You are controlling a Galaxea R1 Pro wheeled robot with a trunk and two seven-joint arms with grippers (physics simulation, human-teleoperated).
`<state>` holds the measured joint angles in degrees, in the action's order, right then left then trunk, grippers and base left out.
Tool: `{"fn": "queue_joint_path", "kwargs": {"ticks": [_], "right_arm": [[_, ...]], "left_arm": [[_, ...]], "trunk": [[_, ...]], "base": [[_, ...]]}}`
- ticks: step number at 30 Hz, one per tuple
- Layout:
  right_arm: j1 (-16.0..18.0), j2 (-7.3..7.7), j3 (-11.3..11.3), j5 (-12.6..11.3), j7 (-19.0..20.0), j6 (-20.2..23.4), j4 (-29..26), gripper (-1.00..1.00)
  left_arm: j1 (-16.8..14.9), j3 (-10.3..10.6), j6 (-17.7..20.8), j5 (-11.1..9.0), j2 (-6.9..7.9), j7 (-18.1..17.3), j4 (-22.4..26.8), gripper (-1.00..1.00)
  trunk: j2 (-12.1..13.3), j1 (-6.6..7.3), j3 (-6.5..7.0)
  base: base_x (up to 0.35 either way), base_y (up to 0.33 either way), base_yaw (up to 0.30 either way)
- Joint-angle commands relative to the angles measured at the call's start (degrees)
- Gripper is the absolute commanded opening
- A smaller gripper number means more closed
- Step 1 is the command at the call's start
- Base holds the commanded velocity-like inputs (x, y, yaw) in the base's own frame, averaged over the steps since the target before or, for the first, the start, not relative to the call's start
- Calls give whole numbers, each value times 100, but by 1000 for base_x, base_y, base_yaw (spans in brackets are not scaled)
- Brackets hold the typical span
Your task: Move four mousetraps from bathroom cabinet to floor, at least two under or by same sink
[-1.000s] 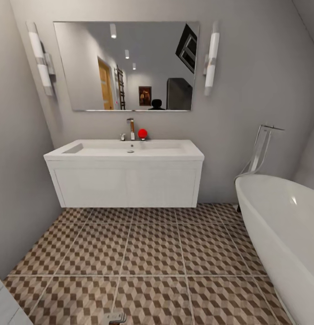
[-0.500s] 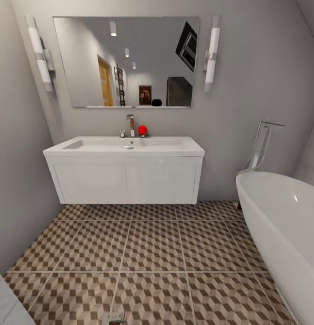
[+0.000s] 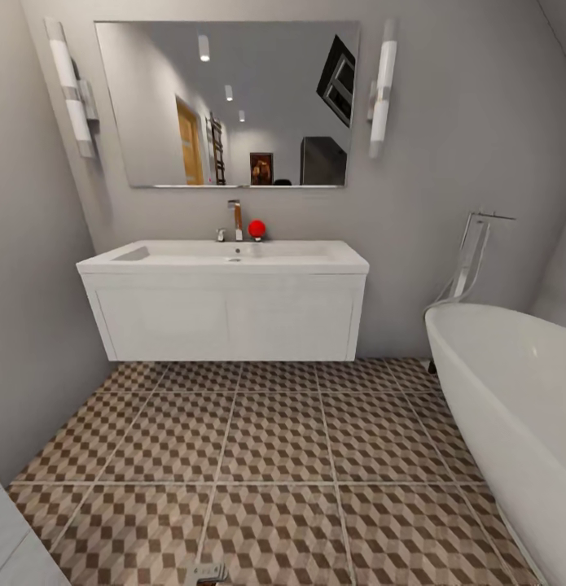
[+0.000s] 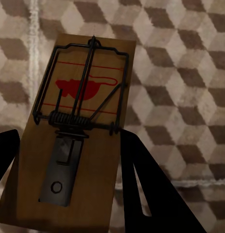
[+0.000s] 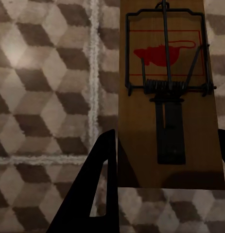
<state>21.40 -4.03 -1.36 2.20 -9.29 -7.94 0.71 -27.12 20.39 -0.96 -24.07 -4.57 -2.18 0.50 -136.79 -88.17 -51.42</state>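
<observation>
Between jaws, mousetraps (image 4: 78, 131) (image 5: 168, 92) lengthwise.

Grey walls close in a narrow bathroom. A wide frameless mirror (image 3: 227, 104) hangs on the far wall, flanked by two upright tube lamps (image 3: 382, 88), and reflects ceiling spotlights and a wooden door. To one side stands a white oval bathtub (image 3: 511, 407) with a tall chrome floor-standing tap (image 3: 471, 259) behind its rim. A white panel edge (image 3: 10, 537) cuts into the near lower corner. A small red ball-shaped object (image 3: 256, 229) sits below the mirror. Lighting is soft and even, with a faint sheen on the tub.
</observation>
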Motion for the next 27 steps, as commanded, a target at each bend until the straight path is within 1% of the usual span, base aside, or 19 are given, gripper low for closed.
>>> {"fn": "queue_joint_path", "kwargs": {"ticks": [1, 16, 27], "right_arm": [[4, -2, -13, 17, -21, -14, 8, -100], [4, -2, -13, 15, -20, -14, 8, -100], [4, -2, -13, 17, -22, -19, 8, -100]], "left_arm": [[-4, 49, -10, -37, 0, -2, -6, -100], [-5, 50, -12, -37, 0, -2, -6, -100], [-5, 51, -17, -37, 0, -2, -6, -100]], "trunk": [[-44, -21, -24], [-645, -351, -293], [-660, -379, -537]], "base": [[0, 0, 0], [0, 0, 0], [0, 0, 0]]}}
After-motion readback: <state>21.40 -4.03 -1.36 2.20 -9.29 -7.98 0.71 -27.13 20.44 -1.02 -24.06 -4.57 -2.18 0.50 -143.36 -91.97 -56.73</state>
